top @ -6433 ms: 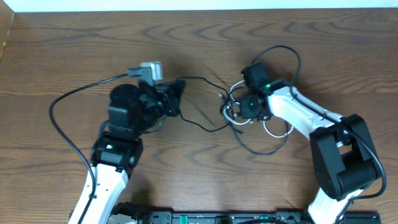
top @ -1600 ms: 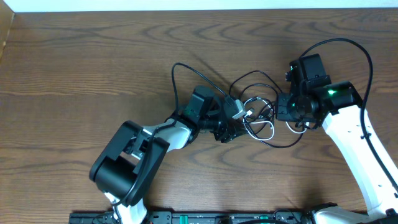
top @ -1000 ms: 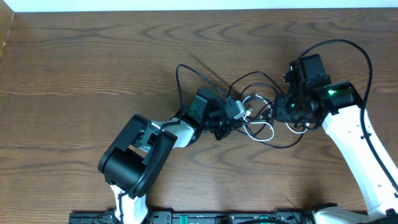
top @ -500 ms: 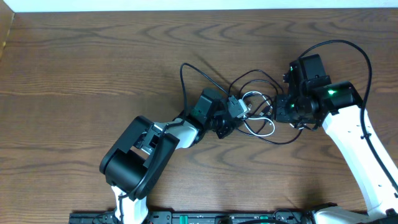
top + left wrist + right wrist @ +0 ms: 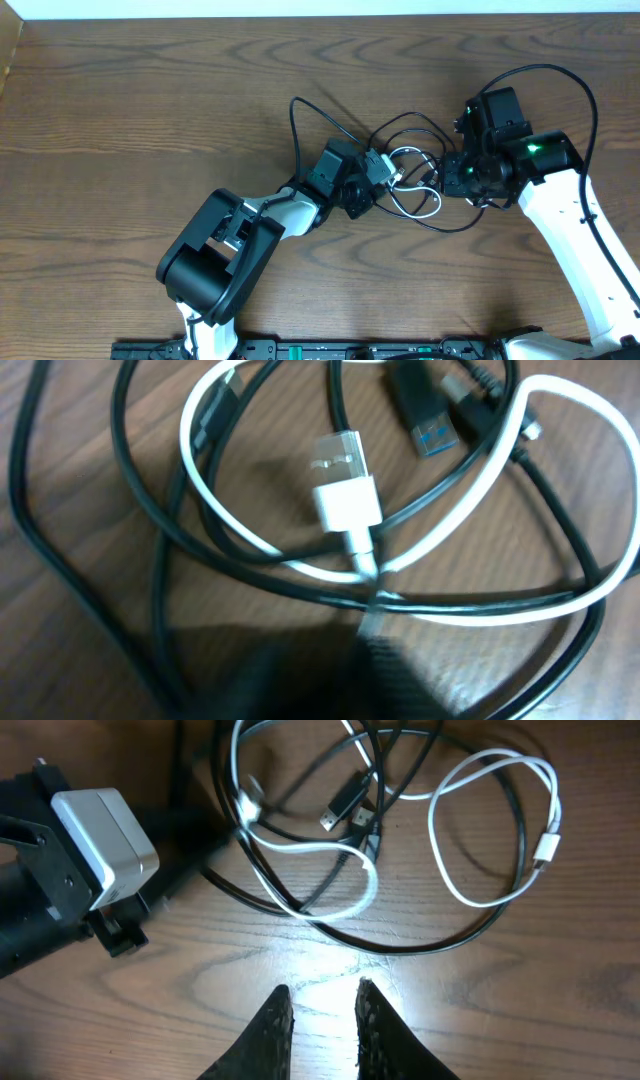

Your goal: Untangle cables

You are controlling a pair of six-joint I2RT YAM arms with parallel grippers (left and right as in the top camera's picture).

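The cables (image 5: 415, 180) lie in one tangle of black and white loops at mid-table, between my two grippers. My left gripper (image 5: 390, 183) reaches in from the left. In the left wrist view its dark, blurred fingertips (image 5: 375, 628) are still closing where the white cable (image 5: 345, 490) with its white plug crosses a black cable (image 5: 250, 550). A black plug with a blue insert (image 5: 425, 422) lies beyond. My right gripper (image 5: 322, 992) hovers just right of the tangle (image 5: 350, 840), slightly open, with only bare wood between its fingers.
Thick black cords fixed to the arms arch over the table: one behind the left wrist (image 5: 297, 115), one above the right arm (image 5: 565, 75). The left wrist's grey camera box (image 5: 100, 830) sits close to the tangle. A black rail (image 5: 350, 350) runs along the front edge.
The left gripper has moved right and down into the tangle, nudging the loops. It opened and is closing again. The right arm has risen and moved right.
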